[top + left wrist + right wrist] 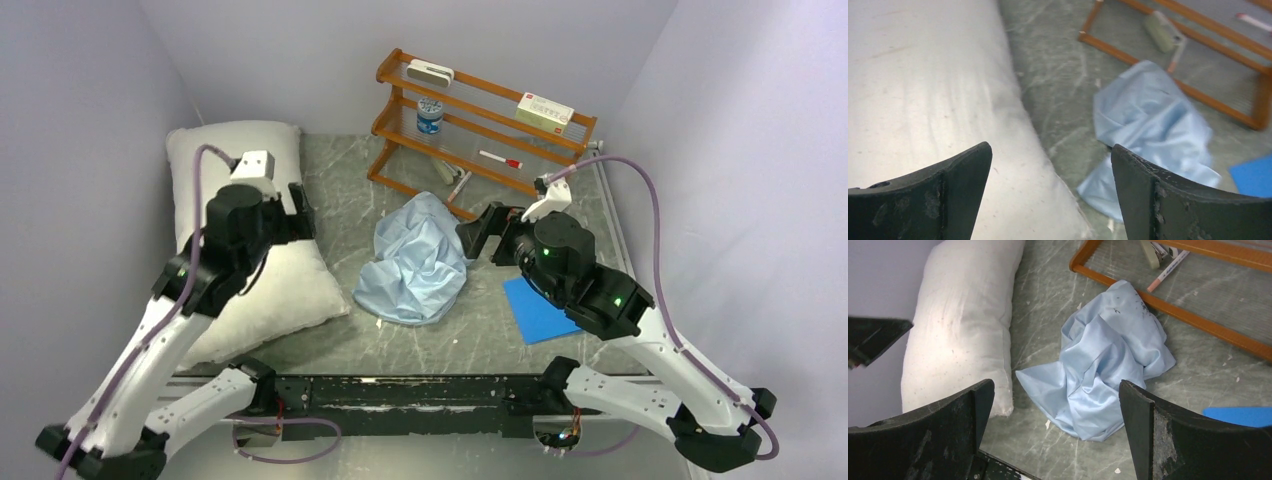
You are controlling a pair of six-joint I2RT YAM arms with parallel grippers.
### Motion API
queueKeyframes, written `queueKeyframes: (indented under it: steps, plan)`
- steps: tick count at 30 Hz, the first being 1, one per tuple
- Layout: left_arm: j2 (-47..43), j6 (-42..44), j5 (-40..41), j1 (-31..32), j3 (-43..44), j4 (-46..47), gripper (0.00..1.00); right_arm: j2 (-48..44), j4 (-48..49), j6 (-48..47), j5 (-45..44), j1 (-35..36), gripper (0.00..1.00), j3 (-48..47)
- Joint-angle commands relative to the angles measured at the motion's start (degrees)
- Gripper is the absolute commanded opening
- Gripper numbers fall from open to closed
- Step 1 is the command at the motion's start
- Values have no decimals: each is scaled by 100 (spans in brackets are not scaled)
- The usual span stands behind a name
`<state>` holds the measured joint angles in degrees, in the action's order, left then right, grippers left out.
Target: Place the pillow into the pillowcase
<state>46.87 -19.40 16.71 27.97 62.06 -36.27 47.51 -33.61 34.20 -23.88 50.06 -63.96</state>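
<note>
Your left end effector (1050,150) and right end effector (1056,385) are hanging wide, empty. Pillowcase (412,262), right of pillow (290,285), is looking limp, probably slippery: pinch its edge. Pillow's looking squashy: grip a corner.

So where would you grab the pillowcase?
Probably the pillowcase by its loose corner lying flat toward the pillow, from above with the open left pincer; the rest is a crumpled heap, no opening showing.

I see the pillow (288,285), plump and off-white, lying flat and lengthwise on the left, fully bare. The pillowcase (415,262), thin pale-blue cloth, sits crumpled in a wrinkled heap just beside the pillow's right edge.
</note>
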Motion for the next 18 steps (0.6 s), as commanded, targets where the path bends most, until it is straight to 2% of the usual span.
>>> queueKeyframes:
  steps: [1,5,7,8,13,18]
  plan:
    - [1152,-194,1643,18,620,-795,94,-26,117,-124,72,40,100,92]
    - [2238,-587,2955,8,1069,-1472,94,-143,189,-150,44,40,100,191]
    - [2540,-686,3502,-66,1123,-1488,95,-201,258,-160,62,46,100,253]
    - [2655,-636,3520,-231,1086,-1357,95,-216,288,-168,102,43,100,280]
    - [3037,-425,2515,-1234,1098,-824,93,-314,399,-203,307,39,100,385]
    - [3357,-280,2382,-1604,1259,-535,93,-411,546,-153,403,44,100,515]
